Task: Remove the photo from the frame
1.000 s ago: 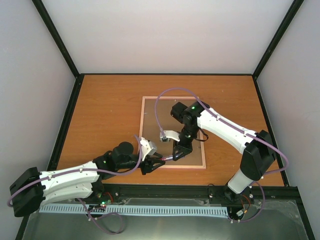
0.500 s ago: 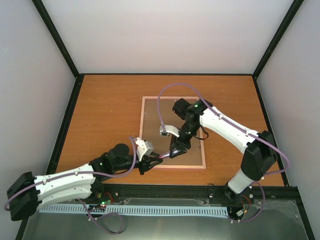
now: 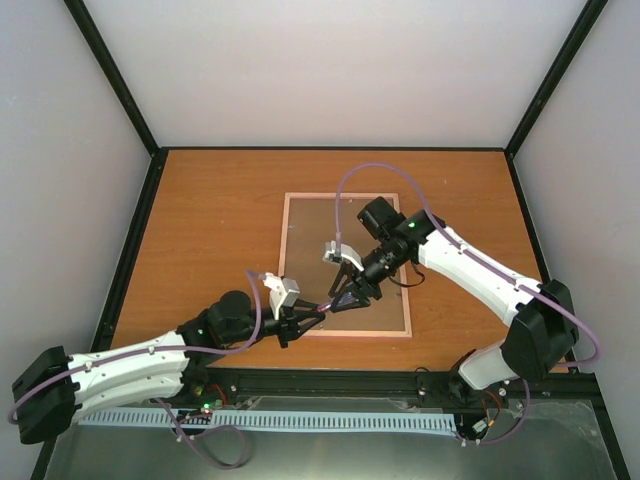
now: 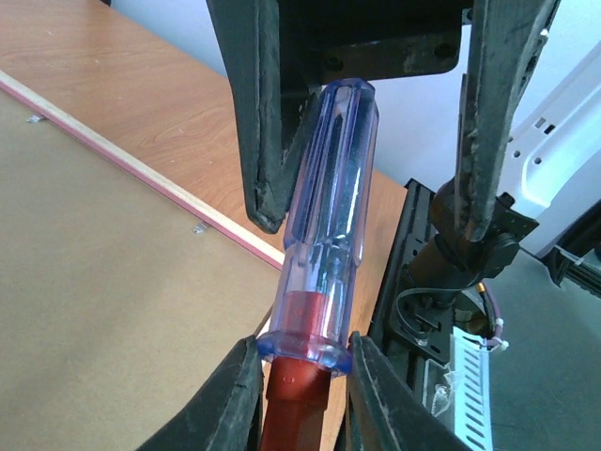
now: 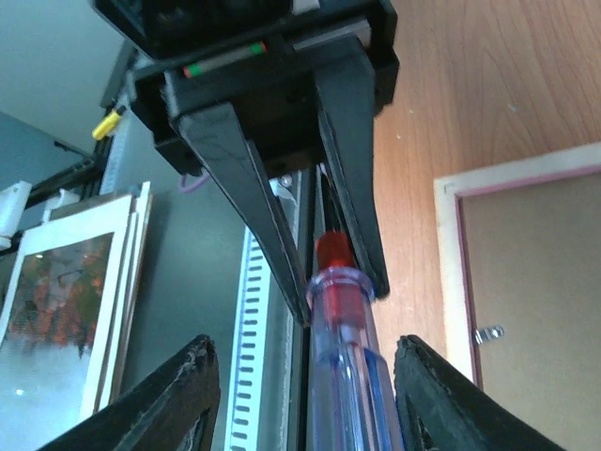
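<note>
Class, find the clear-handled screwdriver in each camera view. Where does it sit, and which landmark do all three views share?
Top external: the screwdriver is small, low centre, over the near-left part of the frame.
Left wrist: screwdriver in the centre, running down to the bottom edge.
Right wrist: screwdriver at bottom centre, red collar uppermost.
Shared landmark: the frame's pink-edged brown back.

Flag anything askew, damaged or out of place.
Nothing stands out. The frame lies flat, back up, hardboard unmarked. The left fingers clamp the screwdriver by its red neck above it, while the right fingers stand open around the clear handle.
</note>
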Tool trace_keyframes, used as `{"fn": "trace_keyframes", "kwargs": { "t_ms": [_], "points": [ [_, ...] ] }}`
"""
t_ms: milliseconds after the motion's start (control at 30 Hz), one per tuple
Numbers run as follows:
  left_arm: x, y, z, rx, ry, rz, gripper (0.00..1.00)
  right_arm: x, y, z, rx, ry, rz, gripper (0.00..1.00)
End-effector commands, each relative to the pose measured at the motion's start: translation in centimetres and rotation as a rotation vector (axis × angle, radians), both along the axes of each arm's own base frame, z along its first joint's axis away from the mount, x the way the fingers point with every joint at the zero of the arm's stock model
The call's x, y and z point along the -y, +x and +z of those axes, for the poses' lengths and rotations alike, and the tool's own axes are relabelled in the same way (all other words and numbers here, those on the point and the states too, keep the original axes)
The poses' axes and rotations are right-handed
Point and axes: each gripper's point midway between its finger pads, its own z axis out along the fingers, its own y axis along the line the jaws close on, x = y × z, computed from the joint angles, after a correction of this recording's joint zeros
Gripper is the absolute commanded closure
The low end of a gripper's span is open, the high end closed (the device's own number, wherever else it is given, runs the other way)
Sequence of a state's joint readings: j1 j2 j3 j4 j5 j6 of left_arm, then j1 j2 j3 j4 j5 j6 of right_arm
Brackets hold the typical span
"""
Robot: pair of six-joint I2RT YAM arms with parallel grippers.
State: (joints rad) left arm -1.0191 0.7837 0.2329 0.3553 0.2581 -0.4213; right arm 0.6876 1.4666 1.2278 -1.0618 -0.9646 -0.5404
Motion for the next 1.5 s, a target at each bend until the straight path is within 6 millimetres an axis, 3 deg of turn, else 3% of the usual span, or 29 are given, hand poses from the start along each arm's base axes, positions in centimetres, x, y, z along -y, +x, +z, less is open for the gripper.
{"fn": "trace_keyframes", "kwargs": {
  "t_ms": [0, 367, 567, 1033, 1133, 1267, 1300, 1400, 1467],
  "points": [
    [0.7, 0.5, 3.0, 0.013, -0.095, 0.008, 0.99, -0.5, -0.3, 1.4, -0.007, 0.092, 0.015, 0.53],
    [0.2, 0.6, 3.6, 0.018, -0.129, 0.032, 0.99, -0.2, -0.3, 0.5, 0.005, 0.064, 0.014, 0.51],
    [-0.2, 0.8, 3.3, 0.012, -0.121, 0.057, 0.99, -0.3, -0.3, 0.6, 0.001, 0.073, 0.016, 0.62],
    [-0.2, 0.7, 3.0, 0.008, -0.115, 0.053, 0.99, -0.4, 0.9, 1.7, -0.069, 0.111, -0.021, 0.67],
    [-0.2, 0.8, 3.0, 0.009, -0.116, 0.057, 0.99, -0.5, 1.0, 1.6, -0.07, 0.112, -0.022, 0.76],
    [-0.4, 1.2, 2.6, -0.008, -0.101, 0.083, 0.98, -0.6, 1.4, 1.5, -0.061, 0.104, -0.032, 0.95],
    [-0.6, 1.7, 2.3, -0.028, -0.086, 0.117, 0.91, -0.5, 1.7, 1.5, -0.055, 0.098, -0.042, 0.96],
    [-2.4, 4.9, 1.7, -0.123, -0.017, 0.353, 0.48, 0.1, 4.0, 1.7, -0.026, 0.075, -0.122, 0.97],
    [-5.3, 7.3, 0.5, -0.238, 0.03, 0.595, 0.38, 1.3, 7.0, 1.8, 0.024, 0.044, -0.234, 0.97]
  ]
}}
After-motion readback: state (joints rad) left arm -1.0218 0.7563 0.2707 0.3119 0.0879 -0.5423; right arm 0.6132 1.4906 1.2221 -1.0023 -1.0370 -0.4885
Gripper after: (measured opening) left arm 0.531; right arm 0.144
